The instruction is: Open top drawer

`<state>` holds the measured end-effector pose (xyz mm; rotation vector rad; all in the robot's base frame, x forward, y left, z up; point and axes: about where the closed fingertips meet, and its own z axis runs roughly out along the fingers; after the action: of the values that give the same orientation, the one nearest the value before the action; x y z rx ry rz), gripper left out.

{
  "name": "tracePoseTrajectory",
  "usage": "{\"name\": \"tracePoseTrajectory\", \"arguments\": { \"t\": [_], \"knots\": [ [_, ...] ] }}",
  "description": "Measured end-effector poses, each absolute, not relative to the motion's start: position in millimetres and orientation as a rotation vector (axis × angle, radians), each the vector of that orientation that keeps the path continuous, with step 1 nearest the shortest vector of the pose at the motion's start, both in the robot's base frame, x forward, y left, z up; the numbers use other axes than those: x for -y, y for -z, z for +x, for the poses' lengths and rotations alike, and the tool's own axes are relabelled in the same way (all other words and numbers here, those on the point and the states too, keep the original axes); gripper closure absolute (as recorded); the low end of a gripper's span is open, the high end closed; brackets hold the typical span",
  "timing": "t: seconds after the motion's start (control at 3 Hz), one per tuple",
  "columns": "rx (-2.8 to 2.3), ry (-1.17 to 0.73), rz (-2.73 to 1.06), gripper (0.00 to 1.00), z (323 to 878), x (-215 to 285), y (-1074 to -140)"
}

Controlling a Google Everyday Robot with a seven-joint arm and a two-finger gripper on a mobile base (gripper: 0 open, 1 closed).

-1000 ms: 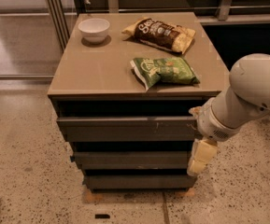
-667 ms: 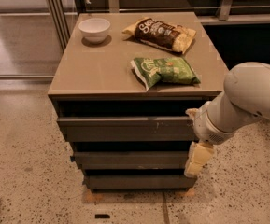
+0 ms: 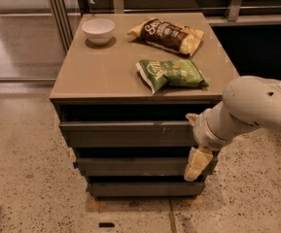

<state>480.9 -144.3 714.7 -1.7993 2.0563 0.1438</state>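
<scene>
The pale two-finger gripper [image 3: 195, 141] had shifted leftward; the wide dark-grey top drawer front [image 3: 125, 133] lay immediately left of it; it was open and gripped nothing.

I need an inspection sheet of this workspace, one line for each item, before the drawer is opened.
Surface: tan cabinet top, flat.
Job's things: top drawer, grey front with pale scratches right of centre and a dark gap above it.
Clutter: white bowl, brown snack bag, green snack bag, all on the cabinet top.
Grippers: gripper at the right end of the fronts, reaching from the top drawer down to the middle drawer.
Cables: nothing seen.
Surroundings: speckled floor.
</scene>
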Motion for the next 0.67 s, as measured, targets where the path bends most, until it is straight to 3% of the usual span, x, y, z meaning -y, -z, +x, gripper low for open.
{"name": "tracePoseTrajectory", "arguments": {
  "t": [0.67],
  "knots": [
    [-2.028, -0.143, -1.802, 0.0, 507.5, 140.7, -685.9]
  ]
}}
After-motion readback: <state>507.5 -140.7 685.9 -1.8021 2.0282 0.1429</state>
